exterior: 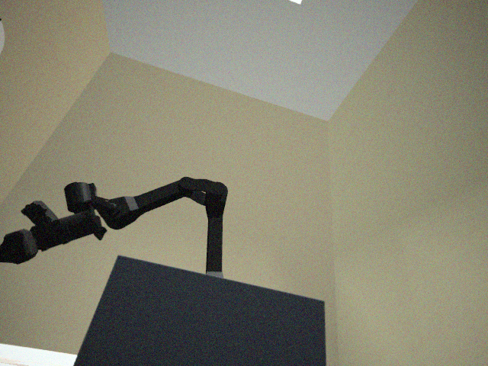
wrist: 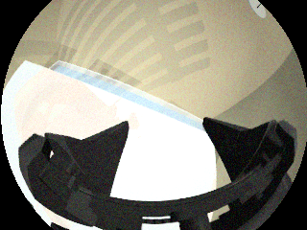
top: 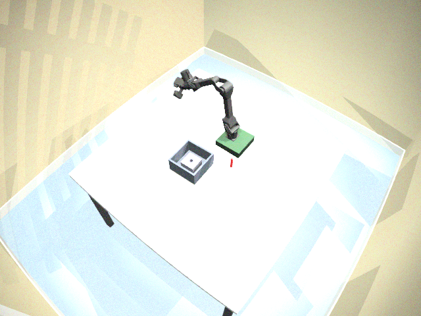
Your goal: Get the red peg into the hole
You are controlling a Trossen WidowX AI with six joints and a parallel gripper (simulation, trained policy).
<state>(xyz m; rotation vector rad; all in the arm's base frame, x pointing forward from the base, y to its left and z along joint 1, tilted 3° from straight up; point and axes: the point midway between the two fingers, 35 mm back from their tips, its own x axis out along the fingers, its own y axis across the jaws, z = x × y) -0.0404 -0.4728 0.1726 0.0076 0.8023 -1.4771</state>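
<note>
The red peg [top: 231,162] is small and thin on the white table, just in front of the green base and to the right of the box; I cannot tell whether it lies or stands. The open grey box [top: 181,172] [exterior: 204,322] holds a pale plate [top: 186,160] with a small dark hole, which shows empty. My gripper [top: 175,89] [wrist: 167,123] is open with nothing between its fingers. It hangs high, up and to the left of the box and far from the peg in the top view. The peg is hidden in the exterior view and absent from the wrist view.
The arm rises from a green base block [top: 237,141] behind the peg. The white table [top: 217,220] has its edge and a dark leg [top: 102,212] at the lower left in the top view. The box's walls stand higher than the plate inside.
</note>
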